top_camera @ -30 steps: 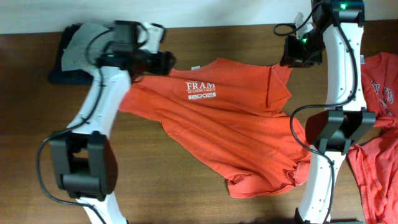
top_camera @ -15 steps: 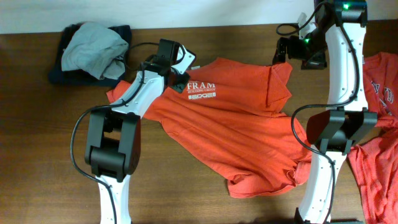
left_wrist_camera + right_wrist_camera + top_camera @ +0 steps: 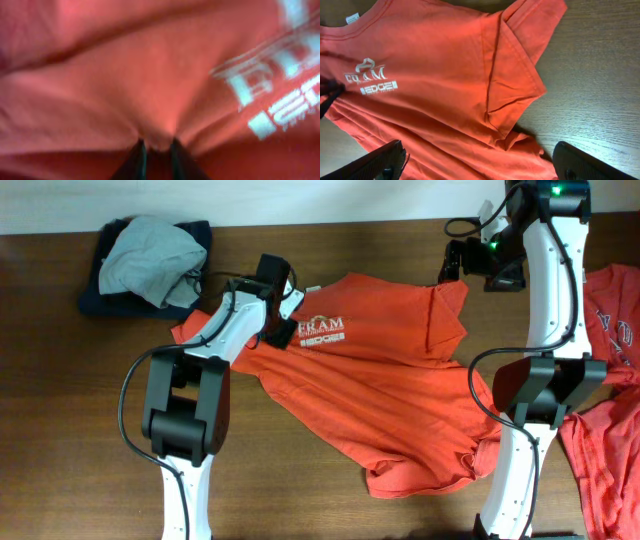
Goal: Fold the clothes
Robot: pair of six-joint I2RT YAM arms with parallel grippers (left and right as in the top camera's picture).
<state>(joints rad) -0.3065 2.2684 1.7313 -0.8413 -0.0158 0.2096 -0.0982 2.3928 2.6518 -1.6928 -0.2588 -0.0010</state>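
Pinching 1 orange-red short-sleeved cotton T-shirt [image 3: 390, 390] beside its white chest logo [image 3: 326, 332]: left gripper [image 3: 156, 146], nearer arm, closed on a raised fold; right gripper [image 3: 477, 152], spread wide, empty, above the opposite sleeve [image 3: 515, 85].

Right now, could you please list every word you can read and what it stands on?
"FRAM": large white chest lettering on the spread orange-red cotton T-shirt.
"EDGE": white boxed line beneath it.
Fine line between them: too small to read.
White neck tag: too small to read.
Second orange-red shirt, right edge: white letters cut off, unreadable.
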